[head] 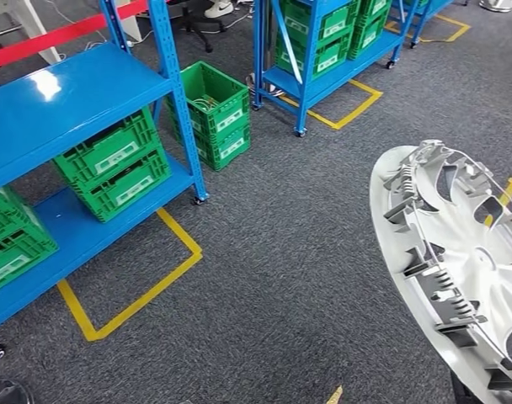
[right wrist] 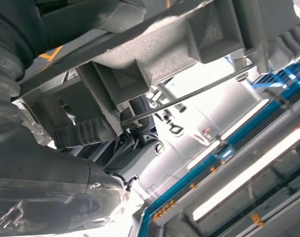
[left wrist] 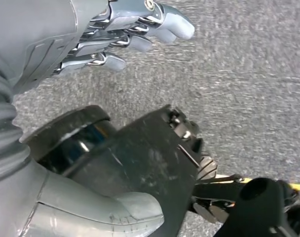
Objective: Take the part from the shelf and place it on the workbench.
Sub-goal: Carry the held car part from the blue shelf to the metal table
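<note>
Grey carpet floor point(head: 291, 252) fills most of the head view, crossed by yellow floor tape point(head: 139, 295) marking bays. Blue shelving point(head: 82, 93) runs along the upper left of the frame, with a second blue rack point(head: 323, 76) at the top centre. At the right edge of the head view, raised above the floor, is the part: a silver hubcap point(head: 456, 252) seen from its ribbed, clipped back side.

Green crates point(head: 114, 164) sit stacked on the lower shelf at left, more green crates point(head: 216, 114) stand on the floor beside the shelf post, holding something pale that is too small to name, and others fill the far rack.

Seen from the right wrist, the hubcap's grey ribs press close over the right hand point(right wrist: 48, 168), whose thumb lies against it, gripping it. In the left wrist view, the left hand point(left wrist: 115, 34) hangs over the carpet with its fingers point(left wrist: 170, 24) loosely curled and apart, holding nothing.
</note>
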